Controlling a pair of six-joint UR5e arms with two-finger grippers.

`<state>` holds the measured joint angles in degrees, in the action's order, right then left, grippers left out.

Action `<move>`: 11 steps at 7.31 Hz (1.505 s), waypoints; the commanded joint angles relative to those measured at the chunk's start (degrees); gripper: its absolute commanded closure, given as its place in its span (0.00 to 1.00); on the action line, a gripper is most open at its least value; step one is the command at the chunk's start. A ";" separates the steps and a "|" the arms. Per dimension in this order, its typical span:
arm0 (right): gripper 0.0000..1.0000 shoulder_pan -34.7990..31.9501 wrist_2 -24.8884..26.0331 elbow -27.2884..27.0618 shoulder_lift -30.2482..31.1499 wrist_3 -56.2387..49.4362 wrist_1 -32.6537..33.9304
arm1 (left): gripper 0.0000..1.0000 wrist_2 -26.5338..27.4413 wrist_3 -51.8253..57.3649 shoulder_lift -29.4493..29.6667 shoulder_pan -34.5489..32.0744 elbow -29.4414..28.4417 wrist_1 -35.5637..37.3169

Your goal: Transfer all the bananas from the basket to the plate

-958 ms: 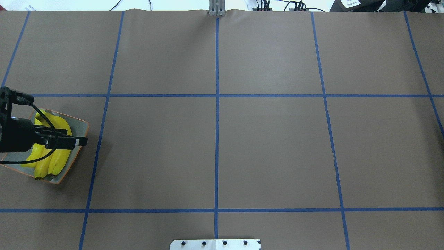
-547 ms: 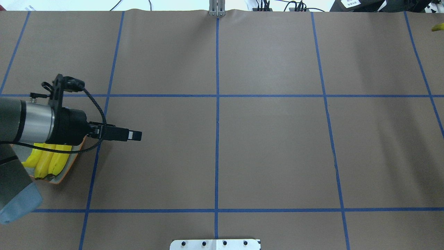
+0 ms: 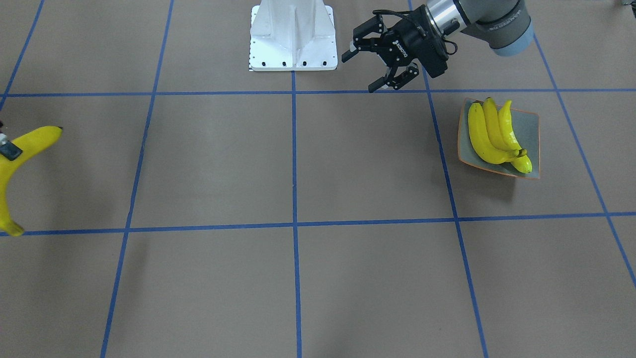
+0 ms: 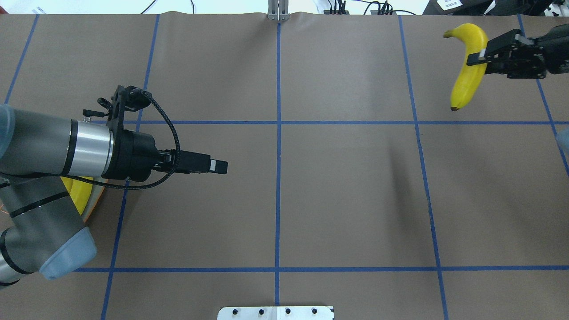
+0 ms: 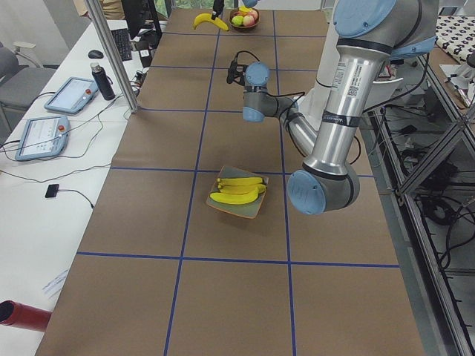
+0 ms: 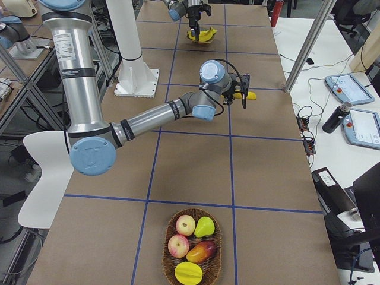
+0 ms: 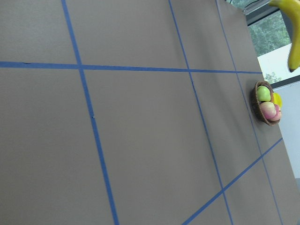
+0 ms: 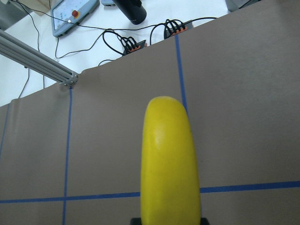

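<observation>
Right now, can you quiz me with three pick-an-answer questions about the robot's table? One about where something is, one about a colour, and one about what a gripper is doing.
1. Where is the plate?
A) on the robot's left side of the table
B) in the middle
C) on the robot's right side

2. What colour are the tape lines?
A) red
B) blue
C) green

3. How is the left gripper?
A) shut on nothing
B) shut on the plate
C) open and empty

Answers:
1 A: it lies on the side the left arm comes from.
2 B: every line of the grid is blue.
3 C: its fingers are spread with nothing between them.
</observation>
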<state>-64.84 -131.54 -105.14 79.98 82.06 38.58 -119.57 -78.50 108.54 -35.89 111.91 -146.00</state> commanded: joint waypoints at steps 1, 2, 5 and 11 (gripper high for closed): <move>1.00 10.48 5.74 0.02 -7.52 8.96 -0.09 | 0.00 0.73 -2.53 6.14 1.17 -2.73 0.02; 1.00 15.05 10.30 -0.33 -10.16 12.04 1.31 | 0.00 2.91 -2.54 7.47 2.83 -3.97 0.02; 1.00 26.40 20.95 -4.61 -14.94 15.58 11.49 | 0.00 4.52 -2.45 8.36 4.25 -4.94 -0.07; 1.00 36.54 31.61 -10.79 -19.24 18.66 21.01 | 0.00 4.52 -2.36 8.45 5.56 -5.56 -0.51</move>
<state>-28.77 -100.53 -115.83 61.03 100.72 59.45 -115.05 -80.87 116.95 -31.11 106.36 -146.36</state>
